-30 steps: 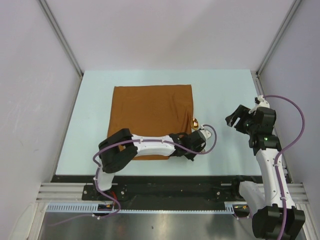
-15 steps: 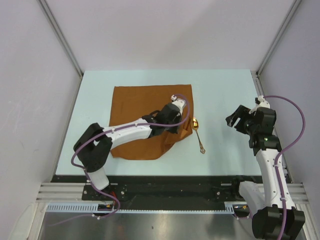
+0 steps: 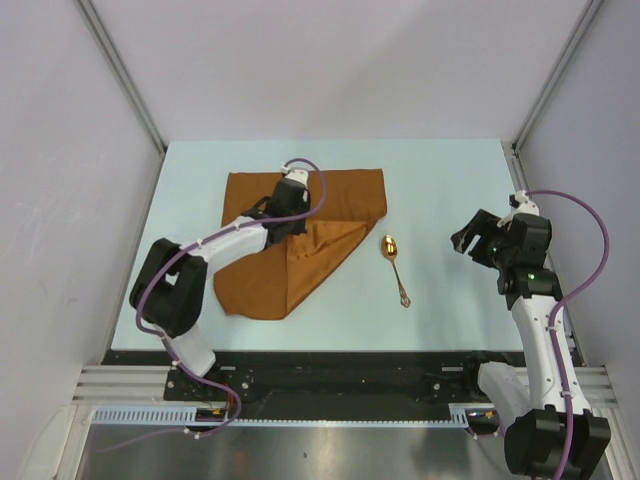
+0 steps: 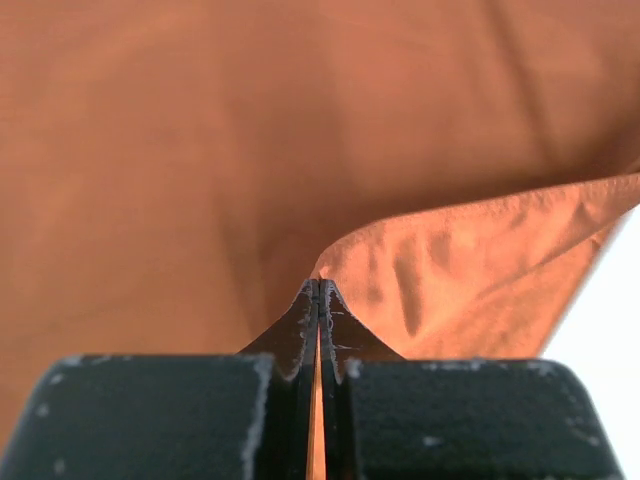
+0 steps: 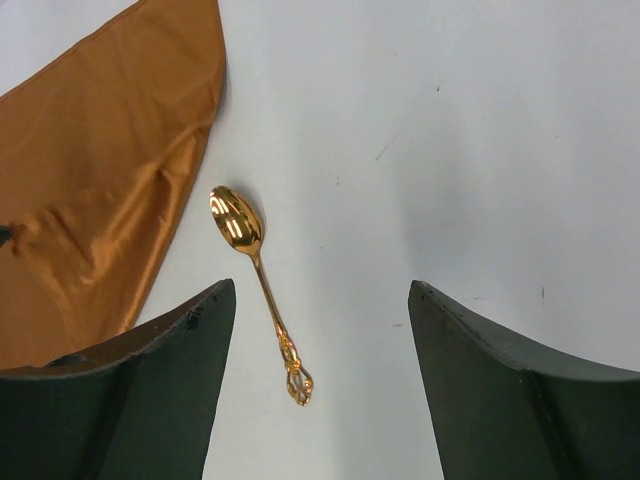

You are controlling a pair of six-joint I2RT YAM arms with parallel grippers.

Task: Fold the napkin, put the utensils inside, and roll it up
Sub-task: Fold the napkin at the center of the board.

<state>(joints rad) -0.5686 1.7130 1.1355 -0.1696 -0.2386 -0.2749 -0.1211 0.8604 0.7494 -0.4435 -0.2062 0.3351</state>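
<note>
One fold is underway: your left gripper (image 4: 318, 300) is pinching the napkin (image 3: 330, 195) at centre frame; the spoon (image 3: 393, 262) is lying unwrapped at its right, your right gripper (image 5: 320, 290) gaping empty.

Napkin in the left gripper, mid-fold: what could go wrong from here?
The left gripper pinches only the tip of a napkin corner, so the shiny cloth could slip out before the fold lands. The turned-over flap lies skewed and creased, so the edges may not line up. The spoon lies close to the napkin's right edge, and dragged cloth might nudge it.
</note>
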